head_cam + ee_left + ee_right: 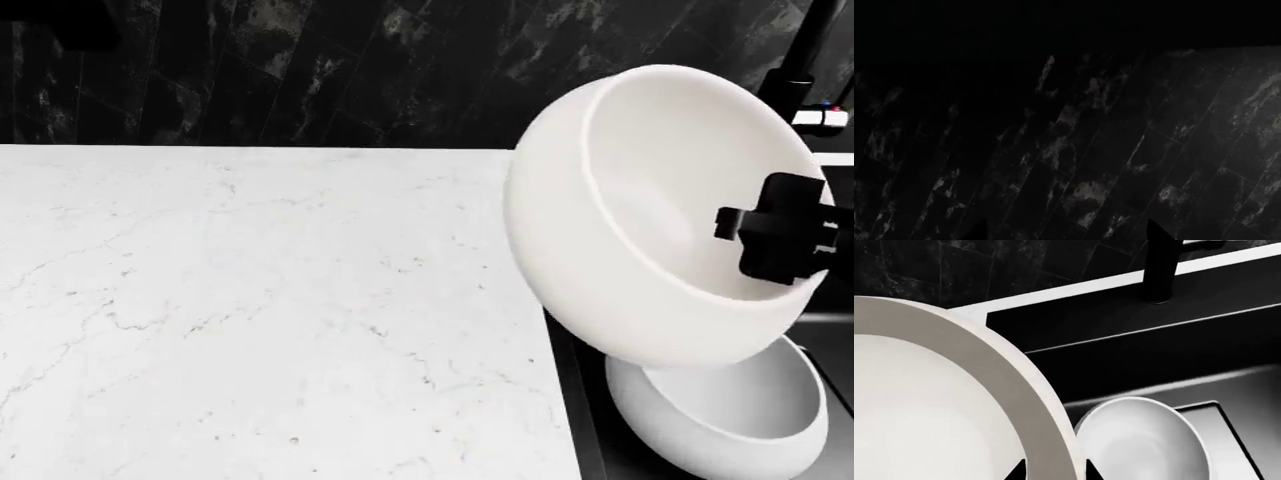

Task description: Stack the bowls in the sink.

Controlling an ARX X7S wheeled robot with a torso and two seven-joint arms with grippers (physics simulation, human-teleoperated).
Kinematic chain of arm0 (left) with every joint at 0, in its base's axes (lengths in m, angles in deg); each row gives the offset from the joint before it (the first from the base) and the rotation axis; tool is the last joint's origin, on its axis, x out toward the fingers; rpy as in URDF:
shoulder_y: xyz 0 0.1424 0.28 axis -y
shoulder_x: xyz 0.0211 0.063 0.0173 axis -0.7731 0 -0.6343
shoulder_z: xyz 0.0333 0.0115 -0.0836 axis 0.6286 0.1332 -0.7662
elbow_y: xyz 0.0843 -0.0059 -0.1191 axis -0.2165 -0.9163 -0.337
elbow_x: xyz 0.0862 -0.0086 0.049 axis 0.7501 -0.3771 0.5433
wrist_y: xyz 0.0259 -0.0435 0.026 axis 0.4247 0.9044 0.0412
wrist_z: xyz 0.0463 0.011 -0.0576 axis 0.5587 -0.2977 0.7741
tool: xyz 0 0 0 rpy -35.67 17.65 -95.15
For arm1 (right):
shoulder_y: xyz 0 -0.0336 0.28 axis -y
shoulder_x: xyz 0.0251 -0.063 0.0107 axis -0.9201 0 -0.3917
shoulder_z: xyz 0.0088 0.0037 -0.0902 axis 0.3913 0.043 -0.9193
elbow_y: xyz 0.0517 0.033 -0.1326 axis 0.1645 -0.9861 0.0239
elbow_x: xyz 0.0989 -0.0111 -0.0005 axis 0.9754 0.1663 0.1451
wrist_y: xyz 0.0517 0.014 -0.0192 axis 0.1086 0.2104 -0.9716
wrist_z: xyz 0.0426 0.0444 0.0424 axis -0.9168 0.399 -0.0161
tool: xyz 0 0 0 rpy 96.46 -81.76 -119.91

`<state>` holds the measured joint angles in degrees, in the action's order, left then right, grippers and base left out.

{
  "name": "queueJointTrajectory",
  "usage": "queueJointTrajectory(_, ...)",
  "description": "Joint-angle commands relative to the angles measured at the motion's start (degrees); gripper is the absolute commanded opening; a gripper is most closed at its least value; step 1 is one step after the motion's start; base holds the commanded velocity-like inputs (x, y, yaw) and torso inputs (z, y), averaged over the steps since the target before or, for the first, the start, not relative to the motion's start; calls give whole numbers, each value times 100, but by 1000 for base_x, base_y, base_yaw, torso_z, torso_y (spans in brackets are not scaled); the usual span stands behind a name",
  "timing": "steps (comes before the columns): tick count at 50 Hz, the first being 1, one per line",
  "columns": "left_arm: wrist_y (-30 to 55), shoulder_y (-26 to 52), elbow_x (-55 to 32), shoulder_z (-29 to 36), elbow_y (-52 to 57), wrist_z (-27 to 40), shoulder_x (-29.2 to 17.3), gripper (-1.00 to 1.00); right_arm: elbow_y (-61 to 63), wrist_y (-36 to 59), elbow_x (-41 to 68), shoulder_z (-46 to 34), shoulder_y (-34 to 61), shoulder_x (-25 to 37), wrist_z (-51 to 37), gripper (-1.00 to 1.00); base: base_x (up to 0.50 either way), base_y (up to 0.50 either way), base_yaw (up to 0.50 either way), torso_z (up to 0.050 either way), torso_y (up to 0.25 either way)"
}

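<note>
White marble worktop [240,300] is lying bare leftward; my right gripper [1054,472] is clamping the tilted larger bowl [627,220] directly above the smaller bowl [727,420] near the sink [1134,340]'s left edge; I can't tell the left gripper's state.

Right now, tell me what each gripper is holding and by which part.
The right gripper holds the larger bowl by its rim, tilted above the smaller bowl in the sink. The left gripper holds nothing.
</note>
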<state>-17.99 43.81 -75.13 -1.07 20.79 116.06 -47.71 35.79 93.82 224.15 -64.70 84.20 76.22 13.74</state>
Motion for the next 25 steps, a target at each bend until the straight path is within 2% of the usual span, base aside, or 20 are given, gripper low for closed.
queueJointTrajectory(1,-36,-30,12,8,-24,-12,31,100,389,-437,-98,-7,-260,518,63,-100,0,0,0,0,0)
queueJointTrajectory(19,-125,-166,31,-46,9,-40,-46,100,911,-1575,-374,-313,-833,1532,421,-100,0,0,0,0,0)
queueJointTrajectory(25,-136,-193,31,-44,12,-52,-48,100,976,-1859,-382,-364,-922,1623,124,-100,0,0,0,0,0)
